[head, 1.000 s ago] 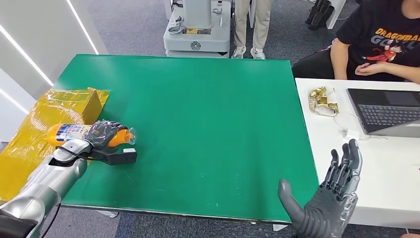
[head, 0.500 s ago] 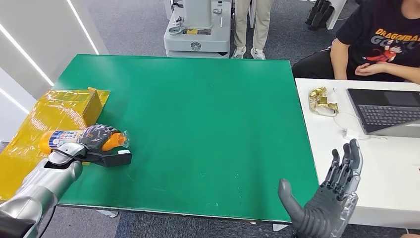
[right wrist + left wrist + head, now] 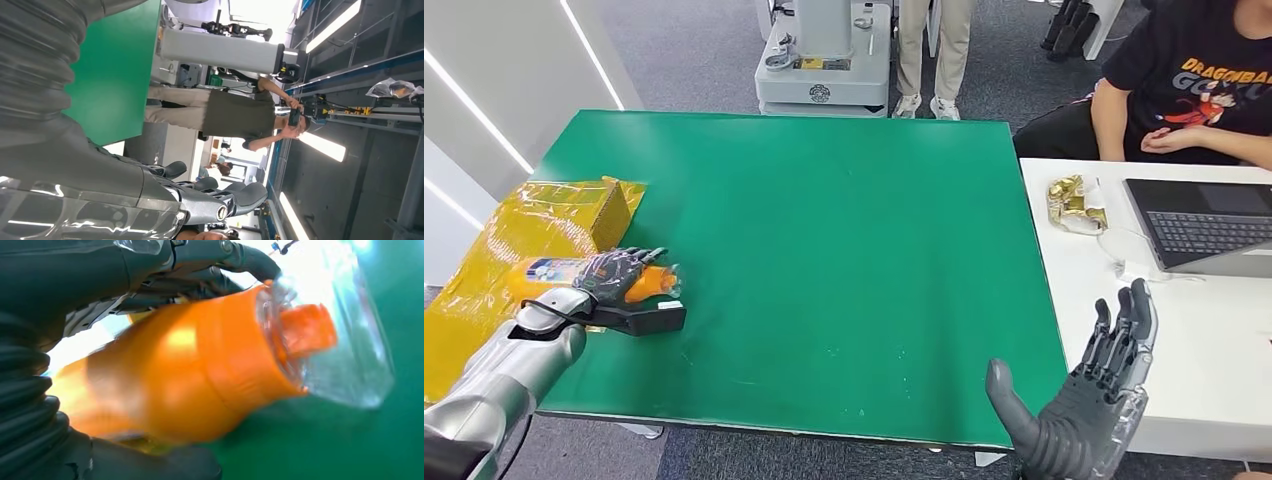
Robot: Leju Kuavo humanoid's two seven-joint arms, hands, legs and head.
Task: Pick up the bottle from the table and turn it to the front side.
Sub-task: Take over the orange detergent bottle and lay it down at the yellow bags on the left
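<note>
Fingers [image 3: 624,262] of our left hand [image 3: 614,275] are wrapped over the orange bottle [image 3: 574,275], opening to let go of it around the shoulder just behind the neck. Bottle lies on its side at the left edge of the green worktop [image 3: 824,220], base end over the yellow plastic sheet [image 3: 484,270], cap end pointing toward the worktop's middle. Left wrist view shows the hand opening: dark fingers over the top, thumb underneath, orange body [image 3: 175,370] between them, clear cap cover [image 3: 340,340] sticking out past the hand. Gripping near the neck left the label end free, which we judge helps when rotating it to face front. We can't tell whether the bottle is lifted or touching the surface. Label [image 3: 549,267] looks partly visible from above, so the turn is not yet done in our read. Our right hand [image 3: 1079,400] hangs off the near right corner, fingers spread, holding nothing, well apart from the bottle. Risk: a smooth round body could slip during rotation.
</note>
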